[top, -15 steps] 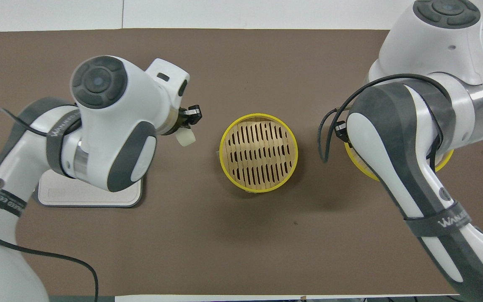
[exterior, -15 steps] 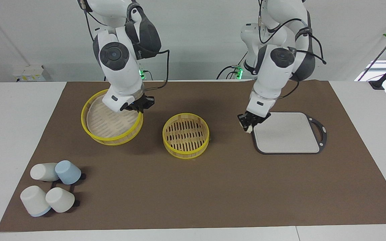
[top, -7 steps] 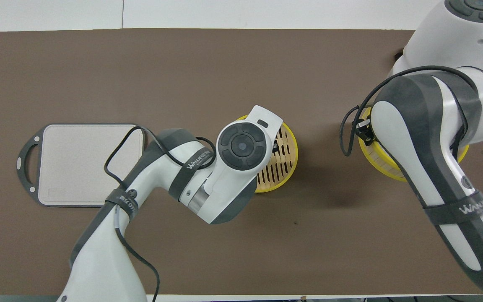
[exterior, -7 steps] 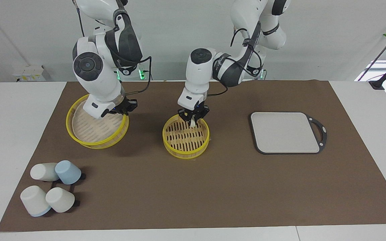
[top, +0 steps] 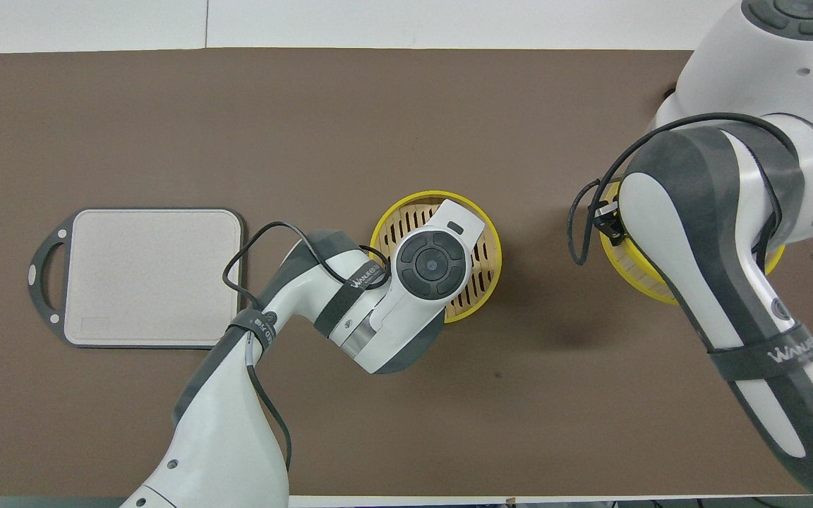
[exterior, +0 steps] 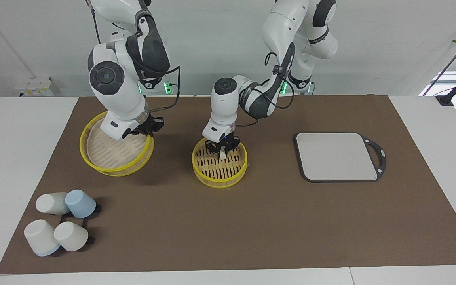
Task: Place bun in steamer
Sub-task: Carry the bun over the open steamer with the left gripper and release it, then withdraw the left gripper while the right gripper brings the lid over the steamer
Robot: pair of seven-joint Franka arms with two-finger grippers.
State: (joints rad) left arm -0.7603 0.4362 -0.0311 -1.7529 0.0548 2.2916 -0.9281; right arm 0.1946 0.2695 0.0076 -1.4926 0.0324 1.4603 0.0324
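The steamer basket (exterior: 197,164) with its yellow rim and slatted floor stands mid-mat; it also shows in the overhead view (top: 406,209). My left gripper (exterior: 221,151) reaches down inside it, opening to let go of the small cream bun (exterior: 223,154). I cannot tell whether the bun touches the floor. In the overhead view the left wrist hides the gripper and bun. My right gripper (exterior: 150,127) is shut on the rim of the steamer lid (exterior: 109,156) and holds it tilted above the mat, toward the right arm's end. The lid's rim shows in the overhead view (top: 618,262).
A grey square board (exterior: 337,156) with a dark handled frame lies toward the left arm's end, bare, and shows in the overhead view (top: 149,275). Several white and blue cups (exterior: 59,221) lie farther from the robots than the lid, at the mat's corner.
My left gripper carried the bun from beside the grey board to the steamer basket and lowered it inside. My right gripper shifted the lid slightly toward the right arm's end.
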